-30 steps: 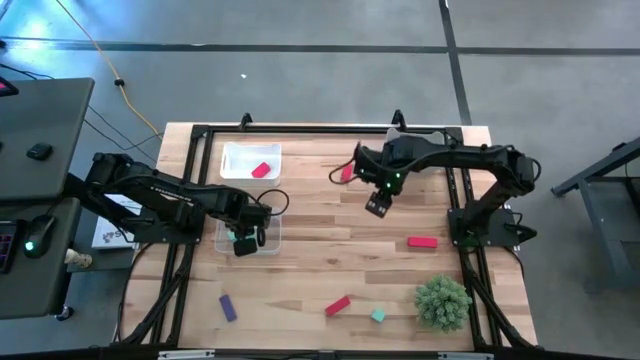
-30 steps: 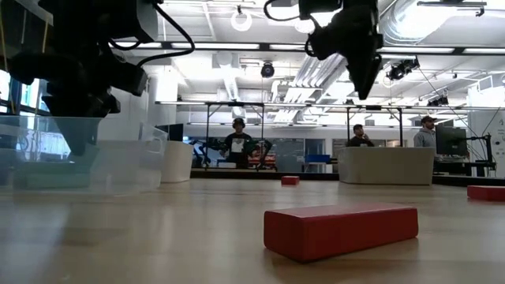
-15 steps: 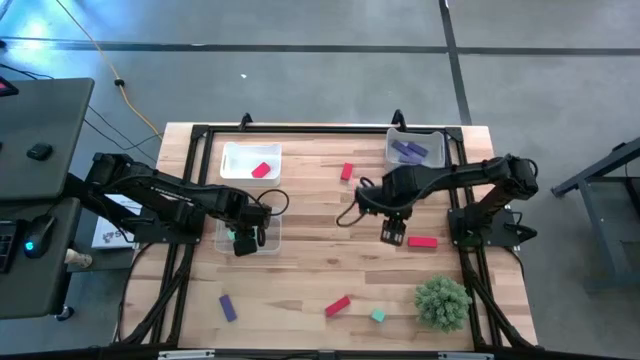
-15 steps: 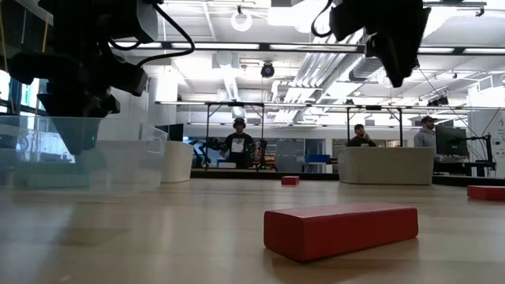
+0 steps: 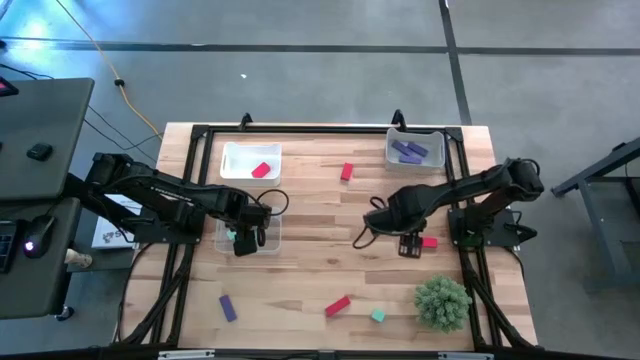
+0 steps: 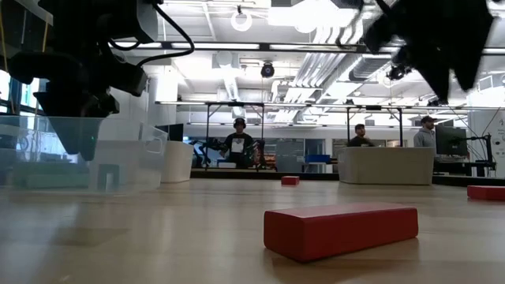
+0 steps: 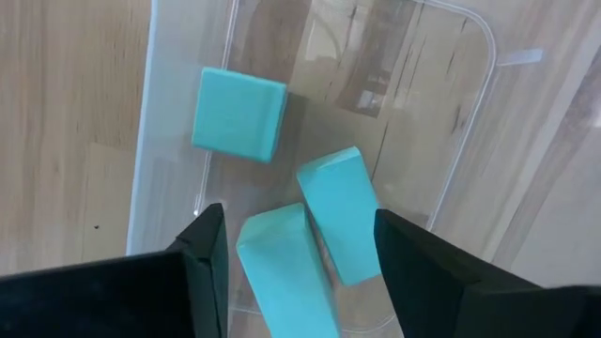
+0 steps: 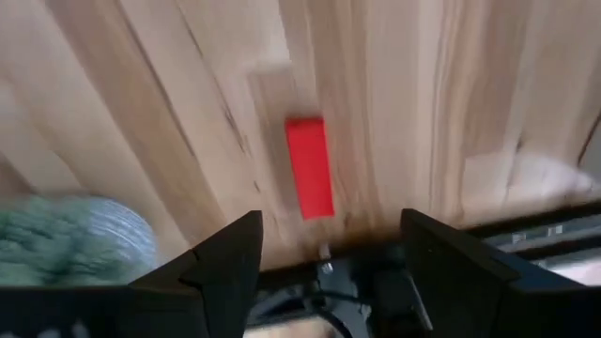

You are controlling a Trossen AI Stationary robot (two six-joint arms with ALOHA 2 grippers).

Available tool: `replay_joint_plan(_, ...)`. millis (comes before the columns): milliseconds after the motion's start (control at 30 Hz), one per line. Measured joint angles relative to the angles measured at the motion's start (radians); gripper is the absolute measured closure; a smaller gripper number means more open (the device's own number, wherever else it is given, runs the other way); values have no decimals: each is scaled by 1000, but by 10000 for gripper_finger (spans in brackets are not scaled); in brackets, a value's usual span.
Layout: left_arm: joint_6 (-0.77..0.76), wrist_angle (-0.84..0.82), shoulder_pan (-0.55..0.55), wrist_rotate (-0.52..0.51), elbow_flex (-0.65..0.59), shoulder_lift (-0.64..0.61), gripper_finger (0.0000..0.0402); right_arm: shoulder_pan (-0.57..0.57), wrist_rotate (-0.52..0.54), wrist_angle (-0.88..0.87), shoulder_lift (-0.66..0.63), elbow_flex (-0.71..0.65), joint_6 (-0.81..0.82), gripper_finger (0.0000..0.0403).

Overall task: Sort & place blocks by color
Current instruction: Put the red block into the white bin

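With its fingers (image 8: 329, 258) spread wide above the red bar (image 8: 309, 167) at the counter's (image 5: 310, 200) three o'clock edge, the right arm could nudge it off if it descends off-centre.

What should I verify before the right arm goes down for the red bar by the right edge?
1. Right gripper open: ok, its fingers stand wide apart in the right wrist view.
2. Red bar ahead between the fingers: ok, lying flat on the table, untouched.
3. Space around the bar: ok, the plant ball sits apart from it.
4. Finger alignment to the bar's long axis: ok, roughly lined up to close across its narrow width.
5. Left gripper out of the way: ok, open over the bin holding three teal blocks.
6. Red bin free to receive: ok, one red block inside.
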Motion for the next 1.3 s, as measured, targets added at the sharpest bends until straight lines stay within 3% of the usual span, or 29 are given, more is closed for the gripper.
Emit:
replay_joint_plan(400,0,-1,0,0,0,0,228,14,-84,151,-83,-317,-28,160)
replay_joint_plan(1300,7,0,0,0,0,0,229,11,-140,493,-102,-632,36,160)
